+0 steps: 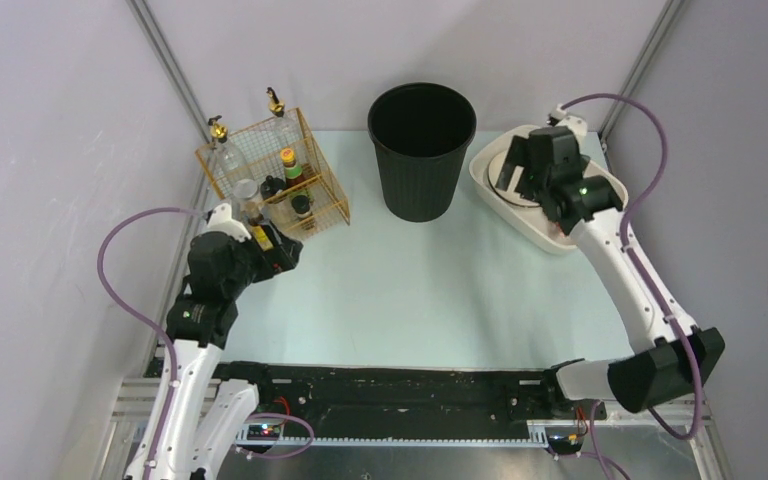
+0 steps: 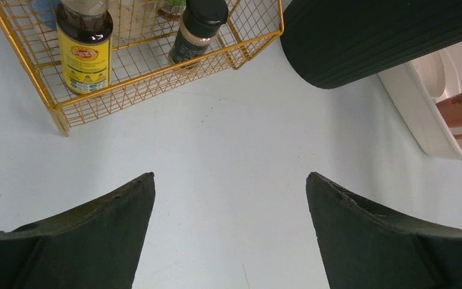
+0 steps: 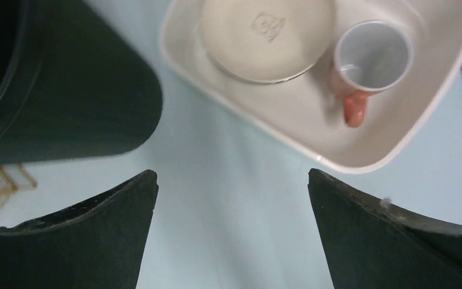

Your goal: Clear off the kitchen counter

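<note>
Mint-green and smooth, the kitchen counter (image 1: 410, 290) runs from the black rail (image 1: 390, 385) along its near edge to the far edge at the wall. A gold wire basket (image 1: 328, 200) stands at the far-left corner of the counter. Inside it, the left wrist view shows a yellow-labelled bottle (image 2: 84, 51) and a black-capped shaker (image 2: 197, 27), both upright close to the basket's near wall. The top view shows a yellow-capped bottle (image 1: 288, 163) further back, plus two tall clear bottles with gold pourers at the basket's far side. A black ribbed waste bin (image 1: 422, 150) stands upright at the middle of the far edge, mouth up. A white basin (image 3: 313, 120) sits at the far-right corner and holds a pink mug (image 3: 370, 60), upright with its handle toward the near edge. A white dish (image 3: 267, 33) with an embossed mark lies just beside the mug. Whether mug and dish touch cannot be told. The left gripper (image 2: 230, 176) hangs above bare counter, just off the near side of the basket. Its jaws are spread wide with nothing between them. The right gripper (image 3: 232, 171) hangs near the far-right corner. In its wrist view the strip of counter between the bin and the basin lies between the fingers. Its jaws are likewise spread wide and hold nothing. In the top view the right wrist body covers the middle and right part of the basin.
</note>
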Controlling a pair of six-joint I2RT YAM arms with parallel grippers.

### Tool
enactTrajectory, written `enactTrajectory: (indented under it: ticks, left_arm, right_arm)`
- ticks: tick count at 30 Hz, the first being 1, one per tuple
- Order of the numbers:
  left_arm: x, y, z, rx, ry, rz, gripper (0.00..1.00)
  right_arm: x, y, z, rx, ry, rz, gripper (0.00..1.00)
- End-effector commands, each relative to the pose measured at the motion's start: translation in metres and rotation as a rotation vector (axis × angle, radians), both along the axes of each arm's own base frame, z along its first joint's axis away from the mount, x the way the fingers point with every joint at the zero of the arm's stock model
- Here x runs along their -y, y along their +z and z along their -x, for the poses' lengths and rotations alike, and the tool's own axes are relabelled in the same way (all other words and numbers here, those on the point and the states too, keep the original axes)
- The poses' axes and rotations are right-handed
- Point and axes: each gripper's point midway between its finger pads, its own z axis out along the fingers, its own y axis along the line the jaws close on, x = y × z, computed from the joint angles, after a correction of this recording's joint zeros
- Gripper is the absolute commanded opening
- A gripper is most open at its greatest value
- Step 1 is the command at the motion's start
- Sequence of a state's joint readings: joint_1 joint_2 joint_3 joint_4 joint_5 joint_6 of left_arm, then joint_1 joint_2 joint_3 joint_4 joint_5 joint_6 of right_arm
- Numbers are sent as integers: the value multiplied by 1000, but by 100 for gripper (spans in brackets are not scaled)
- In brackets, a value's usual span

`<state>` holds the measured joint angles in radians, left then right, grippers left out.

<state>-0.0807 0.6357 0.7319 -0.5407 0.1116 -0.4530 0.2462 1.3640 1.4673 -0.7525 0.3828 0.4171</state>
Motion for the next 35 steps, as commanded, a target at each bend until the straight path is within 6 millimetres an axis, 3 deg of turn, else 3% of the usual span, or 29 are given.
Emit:
enactTrajectory:
  ticks: [1, 4, 8, 15, 19, 24, 35]
  left_arm:
    - [9, 3, -3, 16, -51, 6, 98]
    - [23, 6, 1, 27, -104, -8, 98]
    - [48, 12, 6, 37, -186, -22, 98]
    - [78, 28, 18, 62, -250, 11, 98]
    - [85, 43, 23, 84, -271, 41, 98]
    - [92, 52, 30, 90, -308, 75, 98]
    - [73, 53, 33, 114, -246, 24, 98]
  right_arm:
    - [-33, 32, 24, 122, 116, 45, 99]
    - [-71, 28, 46, 117, 237, 59, 99]
    - [-106, 24, 78, 123, 364, 78, 99]
    - [-144, 11, 123, 118, 541, 83, 99]
    - [-153, 0, 144, 84, 603, 65, 100]
    - [-146, -2, 162, 78, 617, 61, 100]
    - [-123, -2, 181, 100, 621, 42, 99]
